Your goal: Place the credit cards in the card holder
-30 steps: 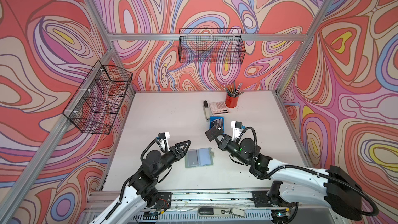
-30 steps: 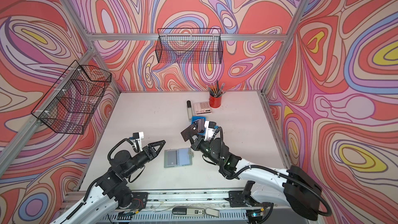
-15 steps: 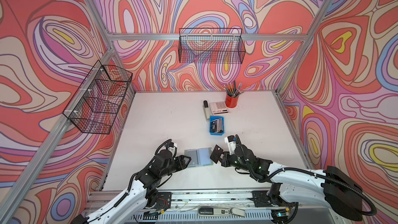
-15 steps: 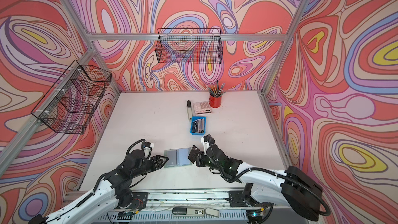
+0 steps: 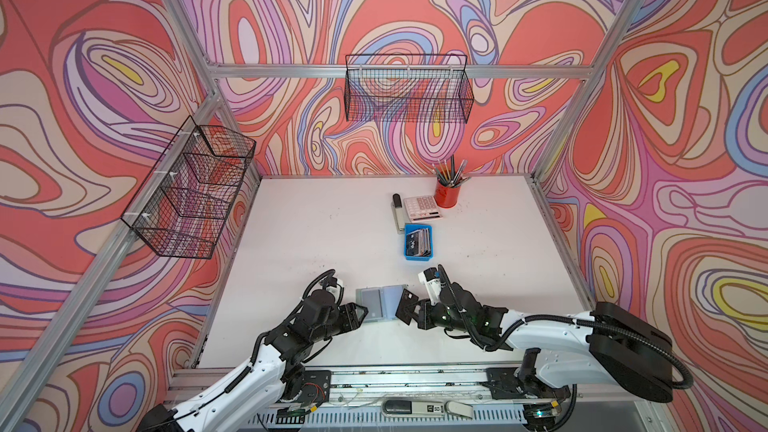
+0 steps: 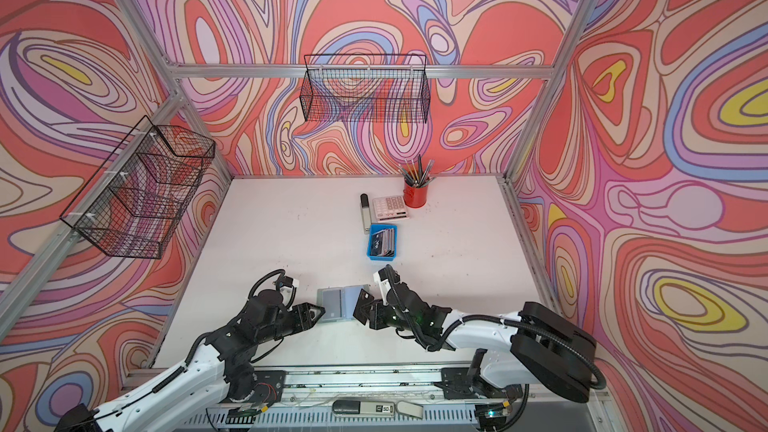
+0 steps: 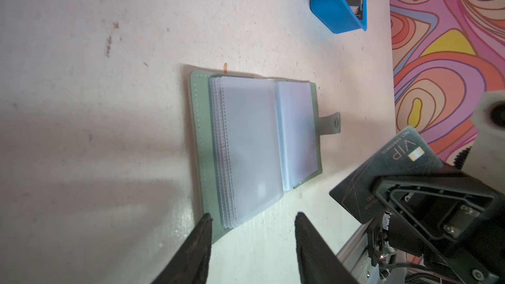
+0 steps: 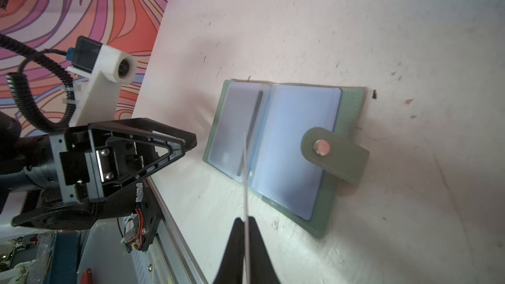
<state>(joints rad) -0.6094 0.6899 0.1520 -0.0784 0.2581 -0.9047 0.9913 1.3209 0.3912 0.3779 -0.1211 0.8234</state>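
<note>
Arms are both lowering to the holder (image 7: pixel 201 137), which is lying open between them. Right gripper (image 8: pixel 247 222) is clamping the VIP card (image 7: pixel 382 170) edge-on just beside the sleeves (image 7: pixel 251 146); left gripper (image 7: pixel 251 218) is hovering unclenched at a corner. Insertion looks next, with more cards (image 5: pixel 419 241) waiting in the tray (image 5: pixel 417 258).

White-shelled arms (image 5: pixel 548 332) with black joints (image 5: pixel 320 313) carry ribbed black cables (image 8: pixel 16 88), white camera mounts (image 8: pixel 103 83) and black triangular fingers (image 8: pixel 153 129), seemingly fastened with silver screws (image 8: pixel 105 152).
</note>
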